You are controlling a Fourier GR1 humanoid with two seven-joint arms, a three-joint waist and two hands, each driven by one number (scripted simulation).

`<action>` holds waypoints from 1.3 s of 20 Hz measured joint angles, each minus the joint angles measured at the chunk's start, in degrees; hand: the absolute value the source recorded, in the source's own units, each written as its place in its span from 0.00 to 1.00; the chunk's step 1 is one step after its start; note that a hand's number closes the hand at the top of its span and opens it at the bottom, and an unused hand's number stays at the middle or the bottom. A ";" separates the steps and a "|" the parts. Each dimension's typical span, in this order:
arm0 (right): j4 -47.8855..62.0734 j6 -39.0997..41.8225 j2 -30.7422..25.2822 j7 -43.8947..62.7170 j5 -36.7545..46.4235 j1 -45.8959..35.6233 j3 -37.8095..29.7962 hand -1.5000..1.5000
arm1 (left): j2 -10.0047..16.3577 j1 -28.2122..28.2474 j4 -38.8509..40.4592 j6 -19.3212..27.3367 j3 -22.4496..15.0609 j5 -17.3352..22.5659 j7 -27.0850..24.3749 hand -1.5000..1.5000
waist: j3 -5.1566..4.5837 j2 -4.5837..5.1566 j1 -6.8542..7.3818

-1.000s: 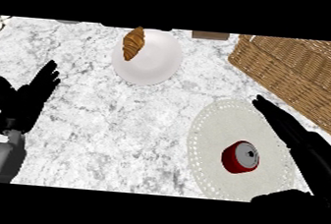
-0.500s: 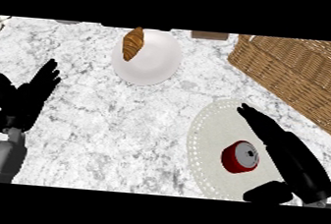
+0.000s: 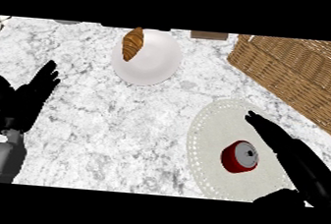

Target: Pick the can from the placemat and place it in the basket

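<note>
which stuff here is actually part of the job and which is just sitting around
Part of the job:
can, on the placemat
placemat
basket
right hand, open just right of the can

Just lying about:
plate
croissant, on the plate
left hand, resting open at the left

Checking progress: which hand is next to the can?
The right hand, open beside the red can on the placemat; the left hand rests open far left.
</note>
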 measured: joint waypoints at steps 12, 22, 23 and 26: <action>2.22 0.84 5.03 -3.03 7.57 0.51 1.53 0.00 | -2.06 -0.98 -0.78 -0.53 1.57 -2.49 1.27 0.50 | -0.01 0.01 0.03; 5.79 -0.87 6.48 -4.39 16.84 -0.11 4.28 1.00 | -2.38 -0.20 -0.45 -2.38 3.32 -2.78 0.46 0.50 | -0.04 -0.02 0.16; 6.40 -1.39 6.74 -4.65 18.09 -0.60 4.95 1.00 | -2.21 -0.54 -0.48 -2.58 3.48 -2.71 0.95 0.50 | -0.10 -0.09 0.15; 5.21 -1.55 7.23 -4.52 20.50 0.00 6.16 1.00 | -2.46 -0.13 -0.58 -2.78 3.75 -3.11 0.40 0.50 | -0.24 -0.27 0.10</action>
